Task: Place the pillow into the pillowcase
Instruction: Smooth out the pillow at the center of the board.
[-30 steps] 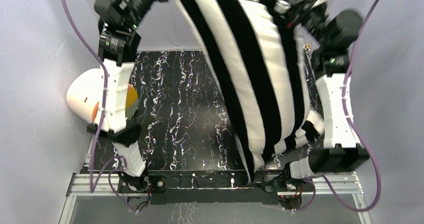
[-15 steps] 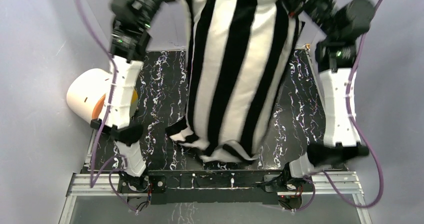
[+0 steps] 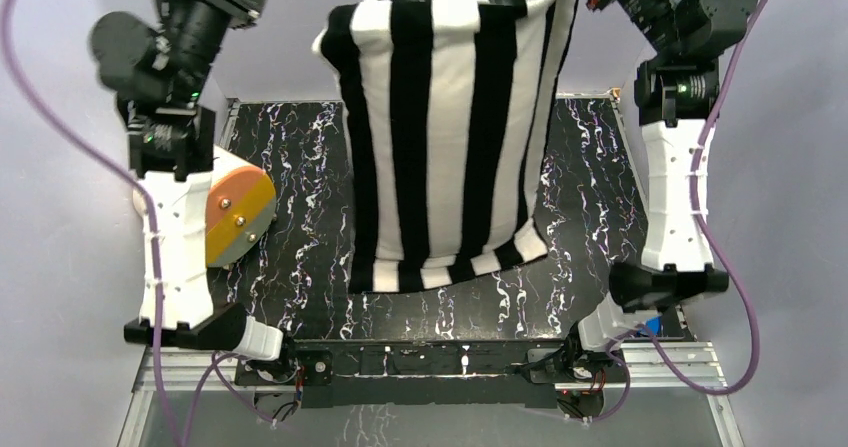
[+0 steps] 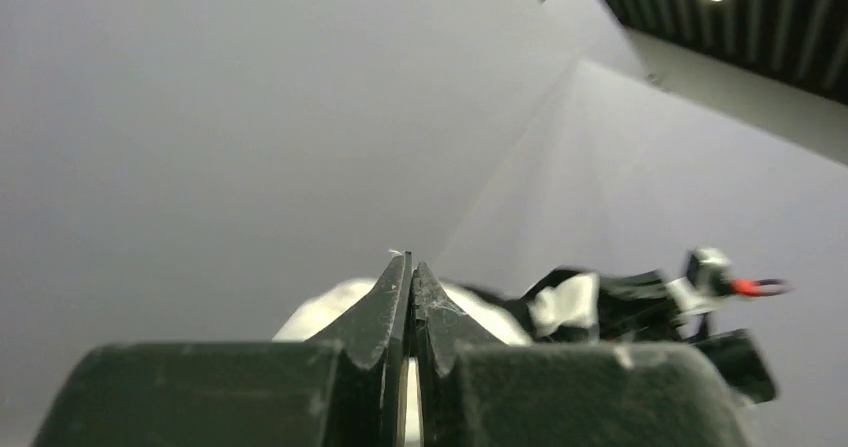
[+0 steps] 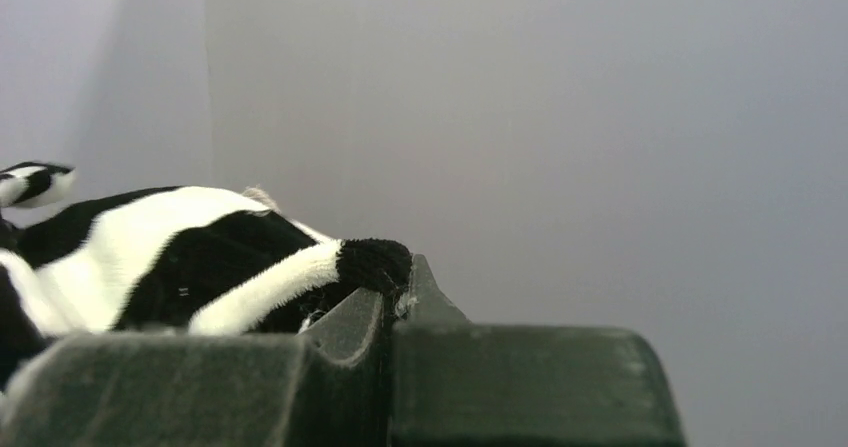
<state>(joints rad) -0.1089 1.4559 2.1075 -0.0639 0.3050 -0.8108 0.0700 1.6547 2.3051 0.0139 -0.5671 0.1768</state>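
Hanging plump from the right tool (image 5: 400, 279), clamped on its corner, the pillowcase (image 3: 440, 147) apparently holds the pillow already; left tool (image 4: 411, 269) together, empty.

This is looking like a robot lab cell — plain grey walls (image 3: 60, 347) are enclosing a marbled tabletop (image 3: 300, 167), two arms (image 3: 175, 247) are standing on an aluminium rail (image 3: 160, 372), and purple cables (image 3: 742, 302) are looping loose.

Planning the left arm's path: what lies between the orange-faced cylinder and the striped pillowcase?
Only bare marbled tabletop, between the cylinder and the pillowcase; the top view shows it.
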